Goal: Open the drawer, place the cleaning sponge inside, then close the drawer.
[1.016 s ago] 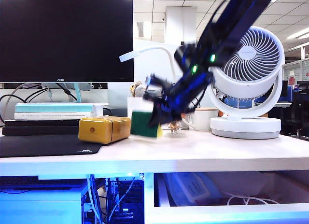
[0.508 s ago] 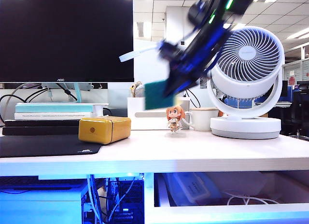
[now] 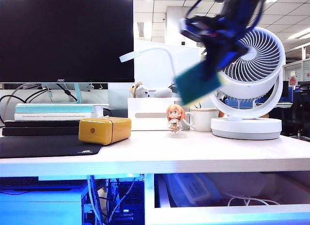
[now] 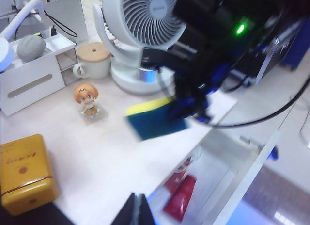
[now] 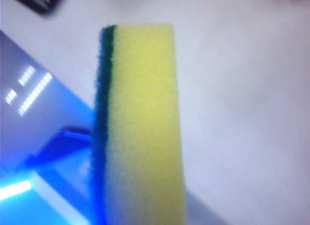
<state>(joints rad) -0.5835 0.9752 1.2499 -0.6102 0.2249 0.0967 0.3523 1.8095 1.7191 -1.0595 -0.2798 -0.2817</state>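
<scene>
The cleaning sponge (image 3: 197, 87), yellow foam with a dark green layer, hangs tilted in the air in front of the fan, well above the desk top. My right gripper (image 3: 211, 71) is shut on it. The left wrist view shows the same sponge (image 4: 155, 120) held over the desk top. In the right wrist view the sponge (image 5: 143, 128) fills the middle and the fingers are hidden. The drawer (image 4: 244, 184) stands pulled open under the desk, and its white front panel (image 3: 227, 214) shows low in the exterior view. My left gripper (image 4: 138, 211) is shut and empty, off to the drawer's side.
A golden-yellow box (image 3: 104, 130), a small figurine (image 3: 175, 119), a mug (image 3: 201, 119) and a white fan (image 3: 252, 70) stand on the desk. A monitor (image 3: 67, 37), stacked books (image 3: 51, 118) and a black mat (image 3: 43, 146) are at the left. A red pack (image 4: 181, 198) lies in the drawer.
My right arm has carried the sponge up and to the right, from beside the golden box near the desk top to high in front of the fan. The left arm stayed put.
</scene>
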